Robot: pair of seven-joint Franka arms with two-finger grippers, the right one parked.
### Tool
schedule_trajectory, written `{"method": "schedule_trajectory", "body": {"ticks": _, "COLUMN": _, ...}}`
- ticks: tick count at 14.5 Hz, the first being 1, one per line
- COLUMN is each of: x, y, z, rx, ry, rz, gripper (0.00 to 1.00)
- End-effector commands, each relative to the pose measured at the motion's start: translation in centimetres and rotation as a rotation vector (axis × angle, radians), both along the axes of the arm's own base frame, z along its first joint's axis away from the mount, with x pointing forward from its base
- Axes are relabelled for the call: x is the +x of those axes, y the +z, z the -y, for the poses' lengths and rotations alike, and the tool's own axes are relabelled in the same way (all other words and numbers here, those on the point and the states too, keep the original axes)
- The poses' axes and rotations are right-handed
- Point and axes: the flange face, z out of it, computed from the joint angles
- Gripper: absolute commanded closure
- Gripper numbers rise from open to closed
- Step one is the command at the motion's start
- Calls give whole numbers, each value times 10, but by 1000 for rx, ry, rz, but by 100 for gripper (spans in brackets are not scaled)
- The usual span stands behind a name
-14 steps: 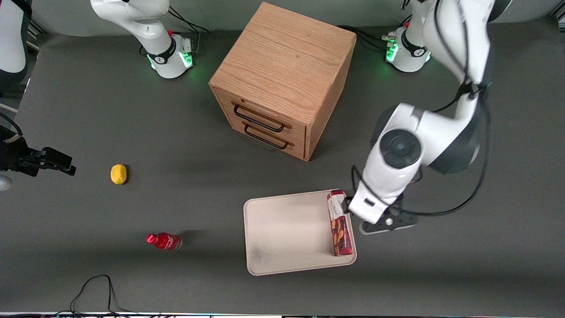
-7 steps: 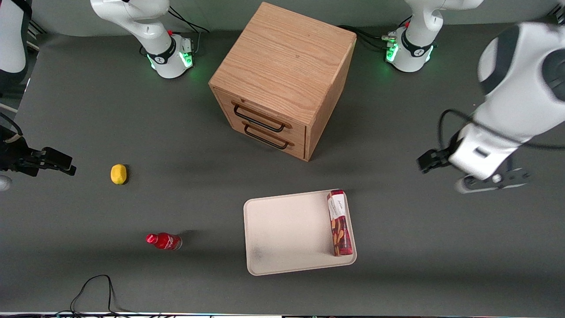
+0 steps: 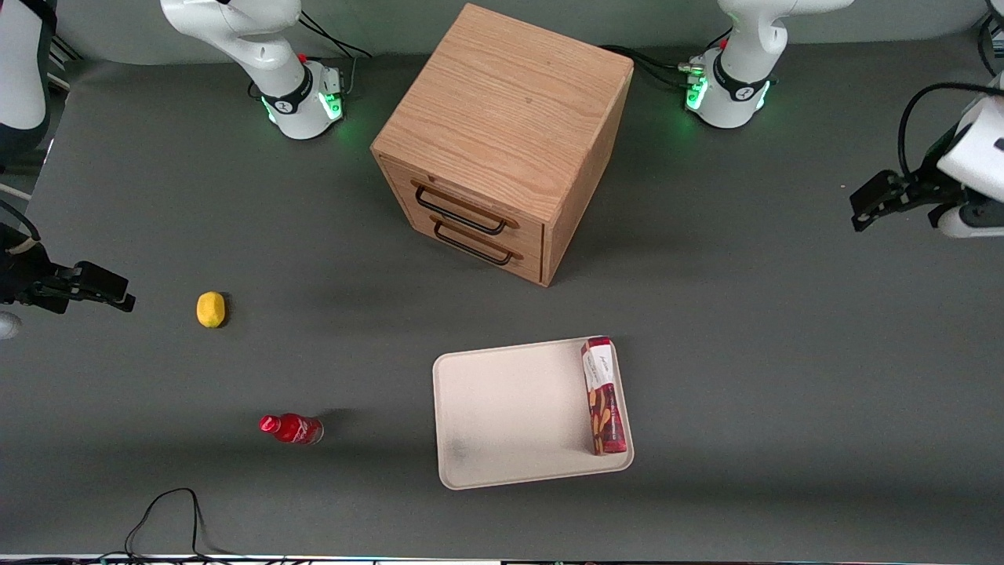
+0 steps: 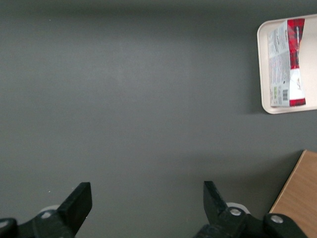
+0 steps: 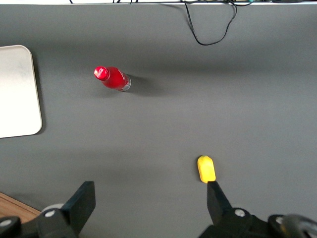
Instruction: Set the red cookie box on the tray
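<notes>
The red cookie box [image 3: 603, 396] lies flat on the tray [image 3: 510, 412], along the tray's edge toward the working arm's end of the table. The box [image 4: 286, 63] and a corner of the tray [image 4: 263, 74] also show in the left wrist view. My left gripper [image 3: 878, 201] hangs high over bare table far toward the working arm's end, well away from the tray. It is open and empty, its fingers [image 4: 78, 202] spread wide over the grey mat.
A wooden two-drawer cabinet [image 3: 502, 141] stands mid-table, farther from the front camera than the tray. A small red bottle [image 3: 291, 428] and a yellow lemon [image 3: 210, 308] lie toward the parked arm's end. A black cable [image 3: 165, 518] loops at the near edge.
My left gripper has let go of the cookie box and pulled up and away from the tray toward the working arm's end. The box stays still on the tray.
</notes>
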Motion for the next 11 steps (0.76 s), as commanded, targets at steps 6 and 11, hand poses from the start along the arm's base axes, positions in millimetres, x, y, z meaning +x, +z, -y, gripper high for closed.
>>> {"method": "schedule_trajectory", "body": {"ticks": 6, "x": 9, "y": -19, "z": -25, "rx": -42, "ry": -76, "rz": 22, "gripper": 0}}
{"method": "schedule_trajectory", "body": {"ticks": 11, "x": 19, "y": -33, "z": -27, "rx": -29, "ry": -89, "rz": 17, "gripper": 0}}
